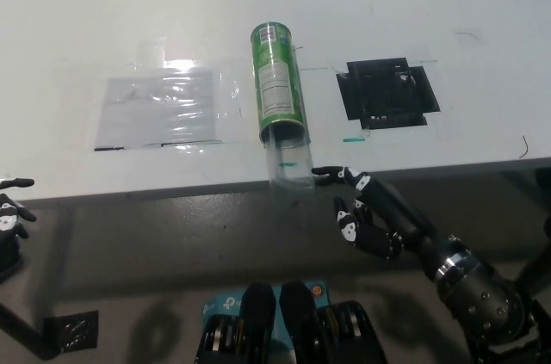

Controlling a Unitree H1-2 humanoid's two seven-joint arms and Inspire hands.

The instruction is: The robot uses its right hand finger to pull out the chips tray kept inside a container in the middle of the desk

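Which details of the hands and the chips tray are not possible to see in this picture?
- Right hand, head view: contact of its fingertip with the clear tray is too small to judge.
- Tray contents: transparent and glary, unreadable.
- Left hand: cut off by the left edge.
- Green container: label text too small.

You see green chips container lying on side mid-desk; clear tray sticking out past desk's near edge.

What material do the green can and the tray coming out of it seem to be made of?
The green cylindrical chips can looks like cardboard with a glossy printed label, though the look cannot confirm this. The clear tray sticking out looks like thin transparent plastic: the desk edge shows through it.
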